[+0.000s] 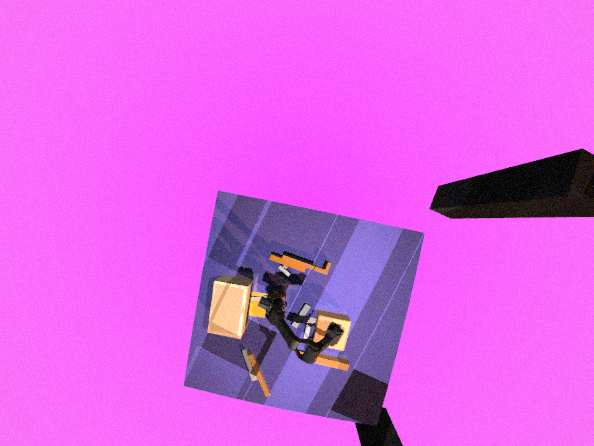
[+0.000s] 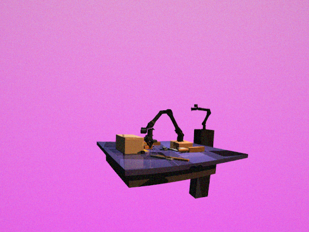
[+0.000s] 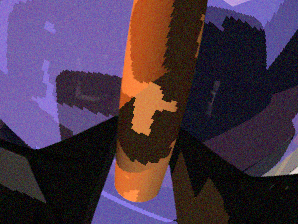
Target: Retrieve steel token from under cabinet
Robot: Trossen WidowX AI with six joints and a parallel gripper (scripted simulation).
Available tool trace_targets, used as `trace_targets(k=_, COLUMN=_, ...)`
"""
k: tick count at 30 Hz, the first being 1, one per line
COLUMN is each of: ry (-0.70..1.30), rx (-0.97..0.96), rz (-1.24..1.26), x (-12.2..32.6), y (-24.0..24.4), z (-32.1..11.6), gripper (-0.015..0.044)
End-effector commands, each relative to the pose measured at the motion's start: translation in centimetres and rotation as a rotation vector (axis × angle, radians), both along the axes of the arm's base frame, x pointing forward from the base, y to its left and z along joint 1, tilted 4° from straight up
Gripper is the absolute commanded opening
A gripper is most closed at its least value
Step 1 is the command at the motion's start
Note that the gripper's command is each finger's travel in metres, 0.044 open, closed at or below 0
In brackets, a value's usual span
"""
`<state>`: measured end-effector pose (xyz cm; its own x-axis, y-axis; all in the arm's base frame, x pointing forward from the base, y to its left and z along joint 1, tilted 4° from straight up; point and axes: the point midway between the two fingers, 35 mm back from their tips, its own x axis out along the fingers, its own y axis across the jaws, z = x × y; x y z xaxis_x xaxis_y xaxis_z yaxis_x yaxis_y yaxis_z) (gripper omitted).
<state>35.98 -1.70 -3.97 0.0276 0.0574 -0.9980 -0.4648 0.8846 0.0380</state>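
Observation:
My gripper (image 2: 150,146) (image 3: 145,127) is shut on an orange rounded handle (image 3: 150,55), low over the table in front of the cabinet. The handle runs up through the wrist view between the black fingers; its far end is out of that view. The tan cabinet (image 1: 229,309) (image 2: 130,144) stands at the left of the top and exterior views. The yellow marked area (image 1: 258,310) (image 2: 146,150) lies against its front, partly hidden by my arm. A pale strip (image 1: 256,298) shows on the yellow; I cannot tell what it is. I cannot make out the token.
Orange bars (image 1: 295,262) and a small pale piece (image 1: 284,270) lie on one side. A grey bar (image 1: 247,361) and an orange bar (image 1: 261,378) lie on the other. Pale pieces (image 1: 304,309) and an orange block (image 1: 334,362) lie near the tan base block (image 1: 326,324).

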Motion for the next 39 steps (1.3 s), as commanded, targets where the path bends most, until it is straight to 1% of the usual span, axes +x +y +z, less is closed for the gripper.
trace_targets(k=1, ry=0.004, rx=0.002, rz=0.001, x=-0.6, y=-0.3, z=-0.1, gripper=0.0000)
trace_targets(k=39, ry=0.007, rx=0.000, rz=0.001, x=-4.8, y=-2.8, z=-0.4, gripper=0.0000)
